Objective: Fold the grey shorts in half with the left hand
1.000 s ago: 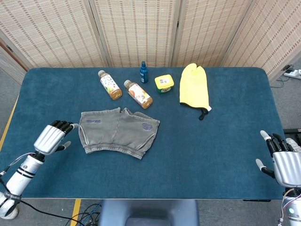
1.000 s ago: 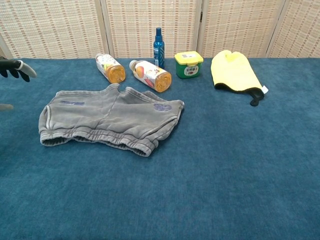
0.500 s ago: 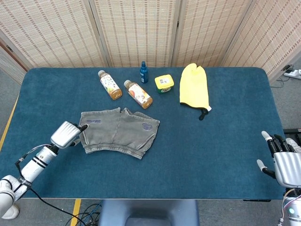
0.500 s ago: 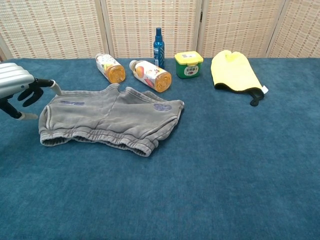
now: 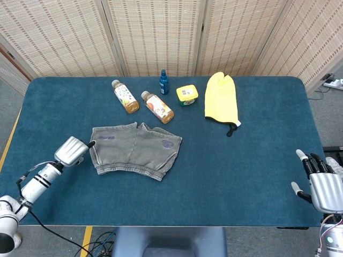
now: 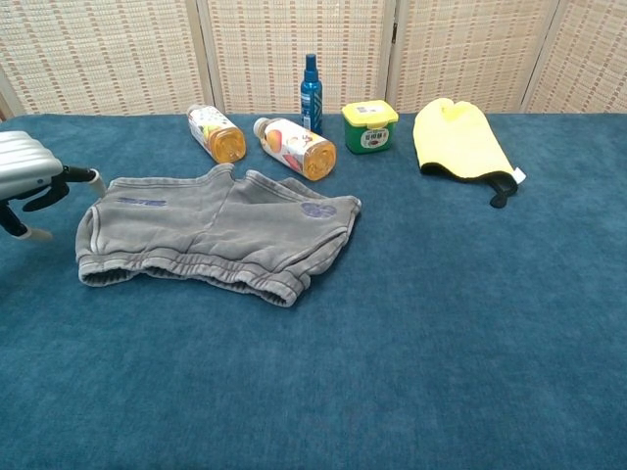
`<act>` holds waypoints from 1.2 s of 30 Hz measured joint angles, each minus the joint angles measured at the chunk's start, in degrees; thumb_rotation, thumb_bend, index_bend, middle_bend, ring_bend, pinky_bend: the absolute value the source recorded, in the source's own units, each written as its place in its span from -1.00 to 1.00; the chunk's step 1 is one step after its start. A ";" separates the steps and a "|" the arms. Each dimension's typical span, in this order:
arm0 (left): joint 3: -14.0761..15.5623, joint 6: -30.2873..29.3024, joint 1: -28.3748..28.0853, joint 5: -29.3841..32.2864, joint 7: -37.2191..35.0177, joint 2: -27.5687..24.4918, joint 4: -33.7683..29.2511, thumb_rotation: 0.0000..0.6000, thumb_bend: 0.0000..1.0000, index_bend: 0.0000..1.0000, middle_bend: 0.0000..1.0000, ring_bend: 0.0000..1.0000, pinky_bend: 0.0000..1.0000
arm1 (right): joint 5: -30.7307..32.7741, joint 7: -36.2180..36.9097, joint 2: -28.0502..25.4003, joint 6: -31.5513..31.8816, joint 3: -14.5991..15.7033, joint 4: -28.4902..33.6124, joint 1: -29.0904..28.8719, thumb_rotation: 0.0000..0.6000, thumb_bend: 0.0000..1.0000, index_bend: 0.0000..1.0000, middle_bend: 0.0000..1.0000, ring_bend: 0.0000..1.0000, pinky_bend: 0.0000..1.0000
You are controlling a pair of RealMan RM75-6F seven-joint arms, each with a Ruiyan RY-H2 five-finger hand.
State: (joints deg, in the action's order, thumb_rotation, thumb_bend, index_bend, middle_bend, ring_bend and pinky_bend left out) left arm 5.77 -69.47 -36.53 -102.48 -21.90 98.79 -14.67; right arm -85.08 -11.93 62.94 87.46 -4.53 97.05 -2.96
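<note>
Blue felt counter (image 5: pixel 241 171), fold not started: flat crumpled grey cotton shorts (image 5: pixel 135 150) just beside the left robot hand (image 5: pixel 71 151), fingers apart, grasping nothing.

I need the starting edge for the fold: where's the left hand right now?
In both views the left hand sits at the table's left side, just beside the grey shorts.

Silver ribbed shells are covering the left hand (image 5: pixel 71 151) and right hand (image 5: pixel 325 188). Black fingers are ending in pale tips, and a thin cable is trailing along the white left forearm (image 5: pixel 36 182).
</note>
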 measured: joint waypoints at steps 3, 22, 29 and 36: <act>0.34 1.36 -0.01 0.68 -1.18 1.60 2.26 1.00 -0.60 -0.36 0.62 0.52 0.69 | 0.11 -0.67 -0.10 0.05 -0.07 0.57 0.00 1.00 -0.50 -0.83 -0.58 -0.62 -0.36; 1.87 0.89 -3.12 2.08 -3.69 6.69 4.75 1.00 -0.60 -0.36 0.62 0.52 0.69 | 1.18 -2.40 -0.32 0.65 -0.31 1.94 0.60 1.00 -0.50 -0.83 -0.54 -0.49 -0.36; 2.02 1.50 -3.73 2.63 -3.68 7.21 4.80 1.00 -0.60 -0.33 0.62 0.52 0.69 | 1.49 -1.83 -0.14 0.84 -0.12 1.39 1.05 1.00 -0.50 -0.83 -0.53 -0.47 -0.36; 2.30 2.70 -3.98 3.11 -4.25 7.44 4.55 1.00 -0.60 -0.17 0.62 0.52 0.68 | 1.51 -1.81 -0.02 0.95 -0.16 1.30 1.16 1.00 -0.50 -0.83 -0.52 -0.45 -0.36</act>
State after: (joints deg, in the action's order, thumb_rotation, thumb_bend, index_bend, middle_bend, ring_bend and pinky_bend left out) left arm 8.07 -66.77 -40.51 -99.37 -26.15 106.23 -10.12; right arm -83.57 -13.74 62.92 88.42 -4.68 98.35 -1.80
